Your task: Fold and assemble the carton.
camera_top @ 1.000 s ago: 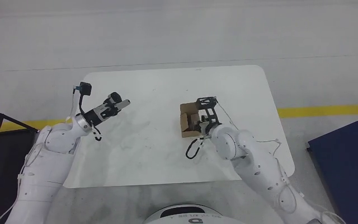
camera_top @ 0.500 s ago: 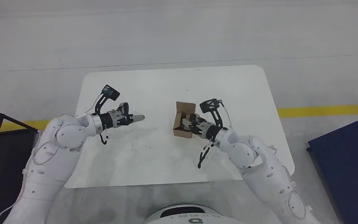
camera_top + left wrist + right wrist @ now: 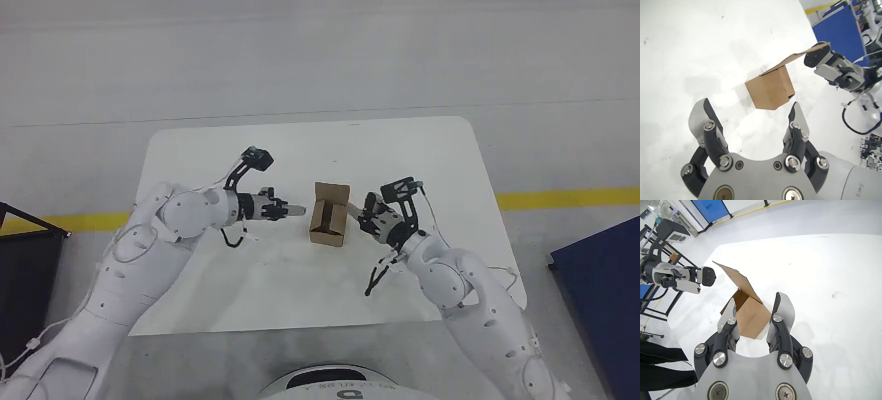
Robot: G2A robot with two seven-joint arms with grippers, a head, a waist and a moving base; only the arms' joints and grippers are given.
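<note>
A small brown carton stands on the white table with one long flap raised. My left gripper is open, level with the carton and just short of its side, with nothing between the fingers. On the opposite side my right gripper is open. Its fingers are close to the carton's right side, and I cannot tell if they touch it. In the left wrist view the flap's tip lies over the right gripper's finger.
Bare tabletop surrounds the carton on all sides. A black metal frame stands off the table's left edge and a blue panel off its right. The table's front edge is near the arms.
My left gripper has swung from the table's left side up to the carton. The carton has shifted slightly left and its flap now stands up. The right gripper has drawn back a little.
</note>
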